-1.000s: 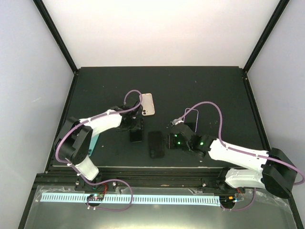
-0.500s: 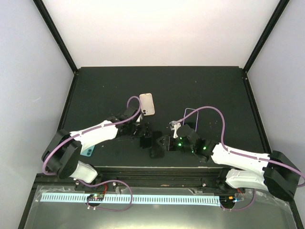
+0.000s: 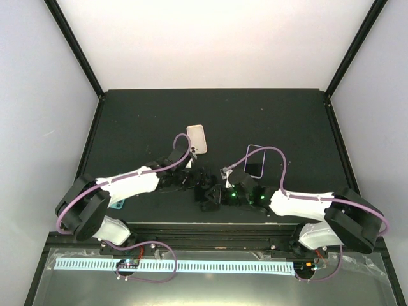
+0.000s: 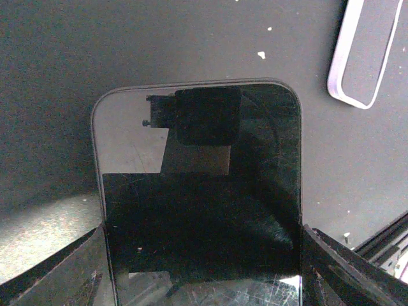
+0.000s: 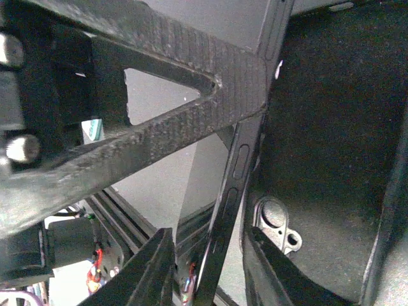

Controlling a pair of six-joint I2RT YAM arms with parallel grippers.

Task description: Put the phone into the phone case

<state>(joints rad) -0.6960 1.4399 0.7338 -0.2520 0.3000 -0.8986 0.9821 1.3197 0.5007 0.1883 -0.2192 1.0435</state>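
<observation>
The phone (image 4: 197,191), black with a glossy dark screen, is gripped by its long edges in my left gripper (image 4: 204,231). In the top view my left gripper (image 3: 201,183) holds it right beside the black phone case (image 3: 206,201), at the front middle of the table. My right gripper (image 3: 217,194) is at the case's right side. In the right wrist view its jaws (image 5: 209,233) stand either side of the case's slotted side wall (image 5: 236,166), with a gap on the outer side. The case's dark lining (image 5: 325,127) and camera cutout (image 5: 275,220) show.
A pale pink phone-shaped item (image 3: 197,138) lies behind the left gripper. A clear case with a lavender rim (image 3: 255,160) lies behind the right arm and shows in the left wrist view (image 4: 364,51). A teal item (image 3: 117,204) lies under the left arm. The table's front rail (image 3: 204,233) is close.
My left gripper has carried the phone right and forward to the black case. My right gripper has moved left onto the case's right edge, and the case has shifted slightly.
</observation>
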